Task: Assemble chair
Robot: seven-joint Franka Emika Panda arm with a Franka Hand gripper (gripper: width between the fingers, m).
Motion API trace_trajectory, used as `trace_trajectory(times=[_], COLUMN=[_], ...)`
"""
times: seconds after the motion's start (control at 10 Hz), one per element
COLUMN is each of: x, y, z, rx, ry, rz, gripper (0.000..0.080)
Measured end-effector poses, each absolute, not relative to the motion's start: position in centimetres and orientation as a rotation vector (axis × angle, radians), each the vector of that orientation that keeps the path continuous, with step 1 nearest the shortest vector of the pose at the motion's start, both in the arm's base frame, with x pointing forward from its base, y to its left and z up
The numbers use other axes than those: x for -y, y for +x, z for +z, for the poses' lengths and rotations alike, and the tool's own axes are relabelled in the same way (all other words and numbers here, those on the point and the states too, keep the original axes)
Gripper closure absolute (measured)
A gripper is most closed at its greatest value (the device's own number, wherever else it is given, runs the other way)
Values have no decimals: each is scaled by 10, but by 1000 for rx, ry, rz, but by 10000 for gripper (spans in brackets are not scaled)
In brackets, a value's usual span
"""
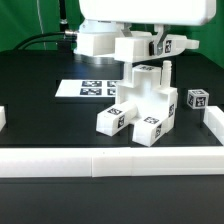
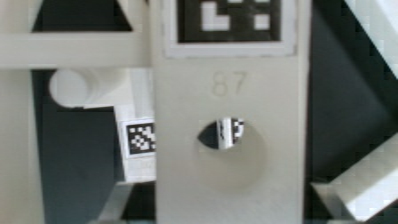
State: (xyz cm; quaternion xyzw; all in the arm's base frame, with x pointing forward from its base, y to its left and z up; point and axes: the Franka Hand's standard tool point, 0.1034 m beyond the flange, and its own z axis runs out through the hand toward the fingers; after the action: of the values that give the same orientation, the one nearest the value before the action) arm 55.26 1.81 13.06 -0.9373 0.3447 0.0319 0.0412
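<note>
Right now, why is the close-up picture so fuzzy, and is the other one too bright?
Wrist view: the white panel is very close, so its edges and its tag look soft. Exterior view: sharper, but the white chair parts shine bright against the black table, losing surface detail.

Bright, even light; soft close-up blur on the chair (image 2: pixel 222 185).

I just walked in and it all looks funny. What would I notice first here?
First, the big white gripper over the middle of the black table, pinching a white bar with a black-and-white tag. Just below stands the half-built chair, blocky and white, with a loose cube at the exterior view's right.
</note>
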Motion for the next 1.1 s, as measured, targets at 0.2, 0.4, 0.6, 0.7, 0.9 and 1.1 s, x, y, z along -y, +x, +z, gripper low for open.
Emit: trace_trajectory(times=[0.2, 0.4, 0.6, 0.7, 0.9, 1.1], x=[-19, -26, -36, -39, -40, -40], y=[552, 552, 558, 560, 559, 559], z=[130, 128, 124, 123, 123, 123], rx=[-1052, -1038, -1011, -1007, -1001, -999], ry=[-2871, -2878, -2892, -2893, -2895, -2895], rz=[100, 99, 92, 85, 85, 79], gripper=[515, 515, 515, 515, 515, 515])
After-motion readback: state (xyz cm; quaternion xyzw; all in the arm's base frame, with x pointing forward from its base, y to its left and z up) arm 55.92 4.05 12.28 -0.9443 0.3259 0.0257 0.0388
